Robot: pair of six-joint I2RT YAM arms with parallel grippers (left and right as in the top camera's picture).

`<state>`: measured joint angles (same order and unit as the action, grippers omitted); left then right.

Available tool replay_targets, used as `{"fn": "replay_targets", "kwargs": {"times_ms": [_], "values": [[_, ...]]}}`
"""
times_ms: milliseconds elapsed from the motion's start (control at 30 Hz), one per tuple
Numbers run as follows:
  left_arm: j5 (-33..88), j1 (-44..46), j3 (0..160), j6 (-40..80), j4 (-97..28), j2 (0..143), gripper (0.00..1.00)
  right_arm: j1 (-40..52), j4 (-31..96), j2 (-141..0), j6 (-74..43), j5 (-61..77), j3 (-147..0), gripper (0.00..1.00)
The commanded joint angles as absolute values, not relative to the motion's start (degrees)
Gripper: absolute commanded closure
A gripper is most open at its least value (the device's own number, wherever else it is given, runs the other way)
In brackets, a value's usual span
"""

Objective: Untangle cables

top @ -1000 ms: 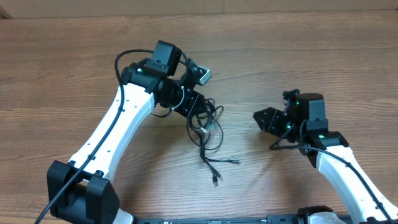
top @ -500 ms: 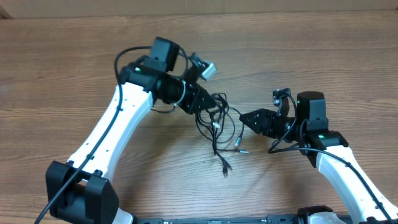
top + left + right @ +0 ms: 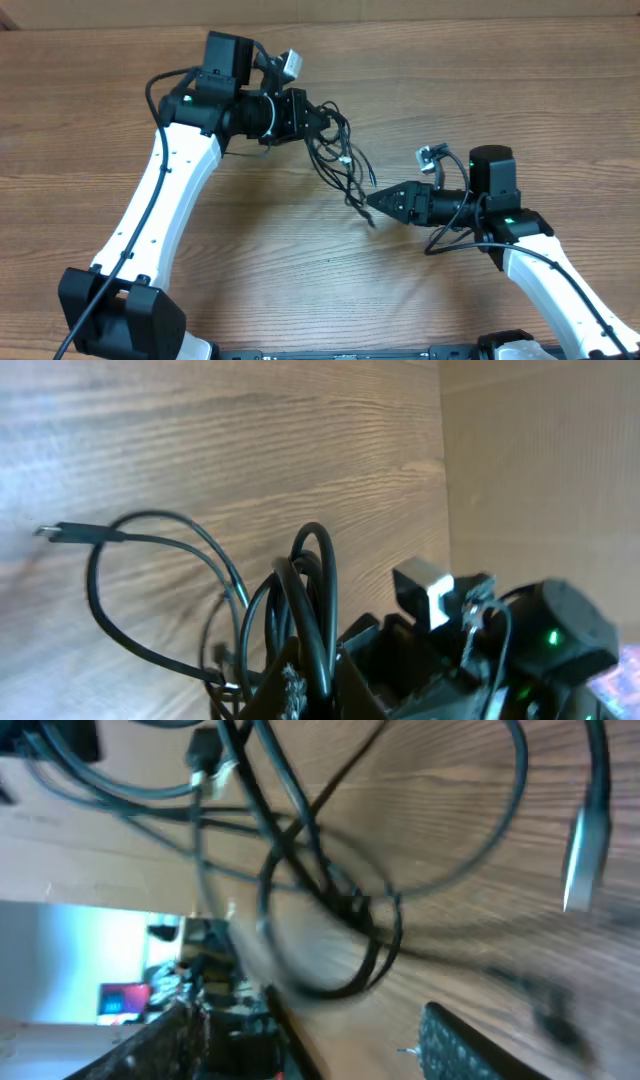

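Evidently your left end effector (image 3: 318, 115) is clenched on the bunched cables (image 3: 345, 165) toward the far edge of the worktop (image 3: 250, 250), loops trailing free so strands separate, and your right end effector (image 3: 375, 203), jaws parted, noses at the lowest strands, likely to pick one.
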<state>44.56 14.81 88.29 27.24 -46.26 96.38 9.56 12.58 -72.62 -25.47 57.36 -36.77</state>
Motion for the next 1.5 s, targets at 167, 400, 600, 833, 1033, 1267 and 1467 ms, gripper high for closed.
{"fn": "replay_targets", "kwargs": {"times_ms": [167,400,600,833,1033,1267,1467], "values": [[41.52,17.67,89.89,36.42,-46.65,94.74,0.96,15.9,12.4,-72.51,-25.54,33.87,-37.08,0.54],[39.77,17.72,89.89,35.68,-49.69,94.74,0.96,16.38,9.23,-72.51,-25.58,27.9,-37.08,0.85],[39.66,17.72,89.86,34.68,-50.5,94.74,0.96,16.4,6.0,-72.51,-28.53,30.2,-37.08,0.96],[36.99,17.72,89.86,30.92,-51.44,94.74,0.96,16.45,11.55,-72.51,-29.56,25.89,-37.08,0.96],[29.45,17.1,89.86,24.67,-56.88,94.74,0.96,14.52,25.47,-72.51,-52.29,2.98,-37.08,0.96],[24.32,13.52,89.86,19.38,-61.41,94.72,0.96,10.0,27.83,-72.51,-54.22,4.08,-37.08,0.95],[30.89,13.93,89.86,14.26,-59.37,94.72,0.96,10.11,17.76,-72.51,-35.9,24.18,-37.08,0.48]]}}
